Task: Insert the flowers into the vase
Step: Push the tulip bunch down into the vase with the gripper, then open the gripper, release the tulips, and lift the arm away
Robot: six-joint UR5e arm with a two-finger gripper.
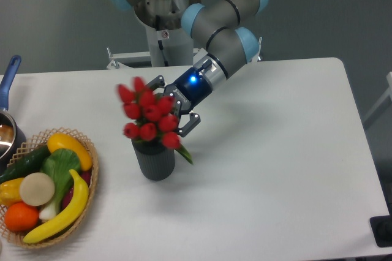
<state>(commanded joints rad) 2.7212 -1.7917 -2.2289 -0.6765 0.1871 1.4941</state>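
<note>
The flowers, a bunch of red tulips, stand with their stems down in the vase, a dark grey ribbed cylinder left of the table's middle. The heads lean to the upper left and look slightly blurred. One green leaf hangs over the vase rim on the right. My gripper reaches in from the upper right, right behind the tulip heads. Its two fingers stand wide apart, one above and one below the bunch. The fingertips are partly hidden by the tulips.
A wicker basket with a banana, an orange, a cucumber and other produce sits at the front left, close to the vase. A pot with a blue handle stands at the left edge. The arm's base is at the back.
</note>
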